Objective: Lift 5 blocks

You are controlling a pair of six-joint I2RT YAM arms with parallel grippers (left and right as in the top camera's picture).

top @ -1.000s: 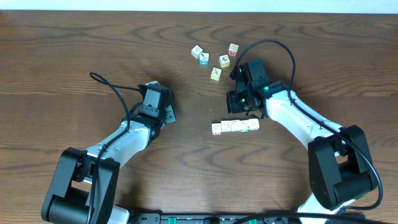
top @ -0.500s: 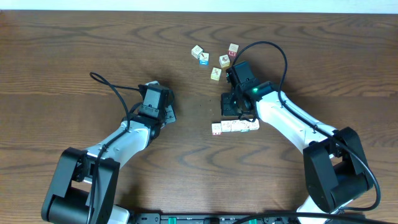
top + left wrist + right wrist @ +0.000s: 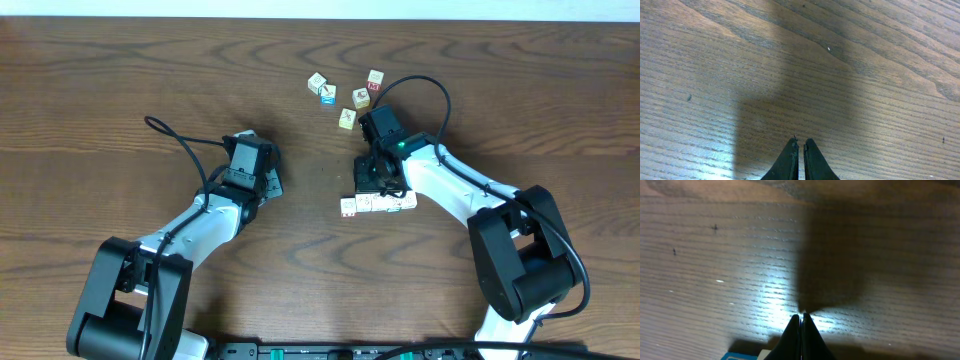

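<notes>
Overhead, we see the wooden table (image 3: 120,70) with both arms reaching in from the near edge. The right arm (image 3: 450,185) bends inward. The right gripper (image 3: 370,183) hangs just behind the blocks (image 3: 378,203), five cream cubes touching in a straight row, and sits over the row's left half. Whether it touches them we cannot tell. Its jaws are pressed together, holding nothing. So are those of the left gripper (image 3: 799,143), well apart to the row's left over bare wood. Loose cubes (image 3: 347,118) lie scattered farther back.
</notes>
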